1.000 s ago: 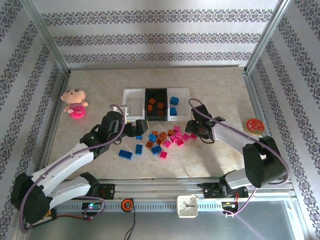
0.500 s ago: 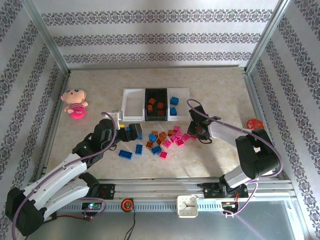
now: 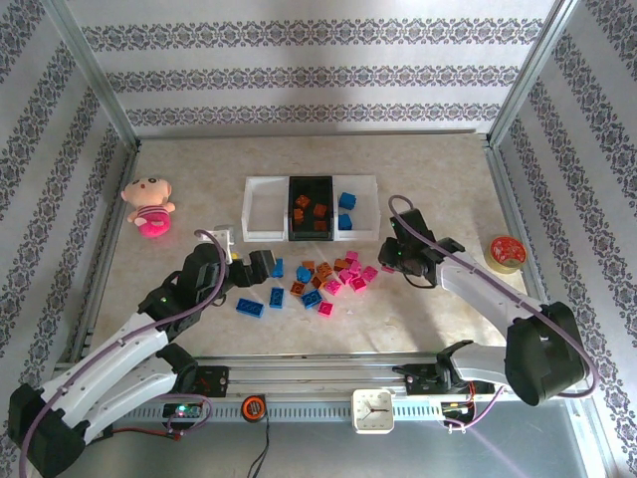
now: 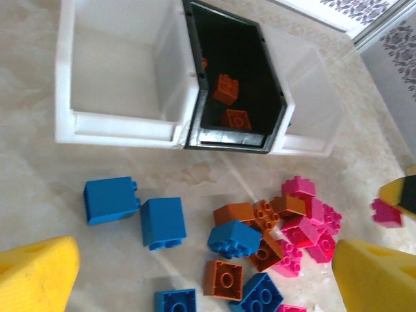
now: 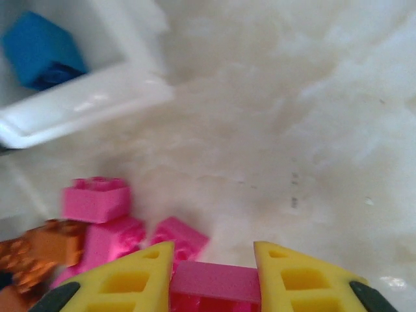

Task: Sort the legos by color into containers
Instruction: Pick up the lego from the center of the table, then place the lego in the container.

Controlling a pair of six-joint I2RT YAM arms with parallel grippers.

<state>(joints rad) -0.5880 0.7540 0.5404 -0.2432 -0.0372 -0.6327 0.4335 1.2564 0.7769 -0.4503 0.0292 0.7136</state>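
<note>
Loose blue, pink and orange legos [image 3: 323,279] lie in a pile on the table in front of three containers. The left white bin [image 3: 247,209] holds nothing. Orange bricks [image 4: 225,89] lie in the black bin [image 3: 290,209], and blue bricks [image 3: 346,200] lie in the right white bin [image 3: 374,209]. My right gripper [image 3: 392,259] is at the pile's right edge, shut on a pink lego [image 5: 214,286]. Left of the pile my left gripper [image 3: 261,265] stands open, with blue bricks [image 4: 162,222] and orange bricks below it in its wrist view.
A pink plush doll [image 3: 147,206] sits at the far left. Near the right wall lies a round red tin [image 3: 507,251]. A small clock [image 3: 373,409] rests on the front rail. Two blue bricks [image 3: 250,308] lie apart from the pile on its near left.
My right gripper has closed on the pink lego at the pile's right edge. My left gripper has drawn back a little toward the near left, still open.
</note>
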